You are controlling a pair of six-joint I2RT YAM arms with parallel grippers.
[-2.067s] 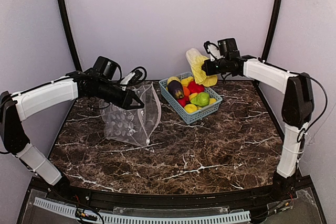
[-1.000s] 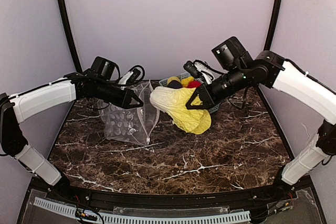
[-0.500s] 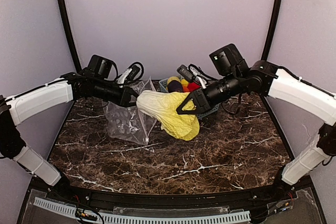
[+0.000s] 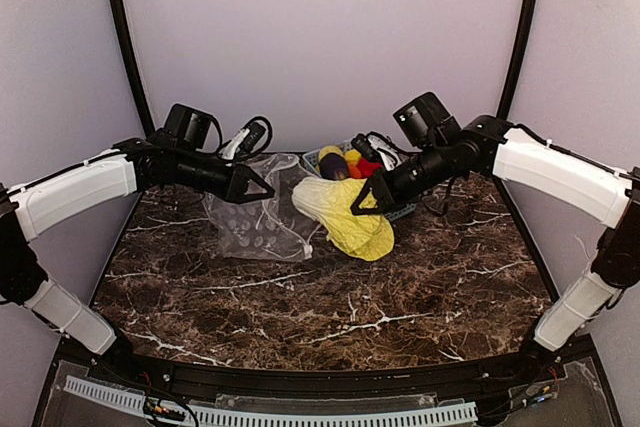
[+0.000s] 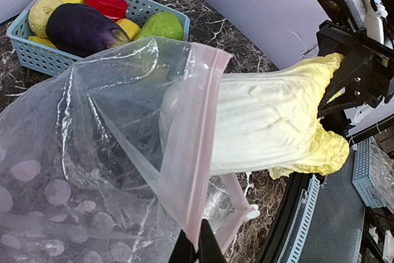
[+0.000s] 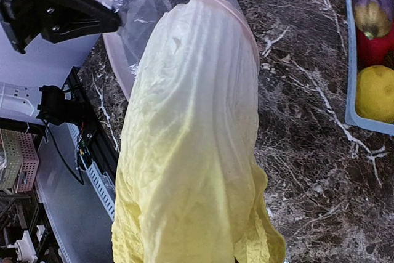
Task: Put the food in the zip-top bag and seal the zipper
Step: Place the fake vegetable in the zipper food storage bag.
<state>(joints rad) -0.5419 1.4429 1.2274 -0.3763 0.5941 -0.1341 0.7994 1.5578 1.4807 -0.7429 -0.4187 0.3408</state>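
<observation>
Your widest surface is the table (image 4: 400, 297), a dark brown marble-look slab laced with thin white veins. On its left half sits the zip-top bag (image 4: 250, 227), clear crinkly film printed with white round dots, slumped and floppy with its mouth lifted toward the middle. Next in size is the cabbage (image 4: 350, 217), a long soft toy with a pale cream ribbed stem end and ruffled yellow leaves. Its pale tip pokes just inside the bag's mouth, while the rest lies outside, slanting down toward the table. Behind it, at the far edge, you have the light blue slatted plastic basket (image 5: 37, 60), rectangular with low walls. In it lie 1 glossy dark purple eggplant (image 5: 77, 28), 2 red pieces (image 5: 106, 3), 1 rounded green piece (image 5: 161, 26) and several yellow pieces (image 5: 43, 13). The zipper (image 5: 200, 133) is a thin pale pink strip edging the bag's mouth, and from the right wrist view you can see it curve around the cabbage's tip. Your left gripper (image 4: 268, 189) has its black fingers pinched together on that pink edge, holding the mouth up. Your right gripper (image 4: 366, 197) is clamped on the cabbage's leafy yellow end.
</observation>
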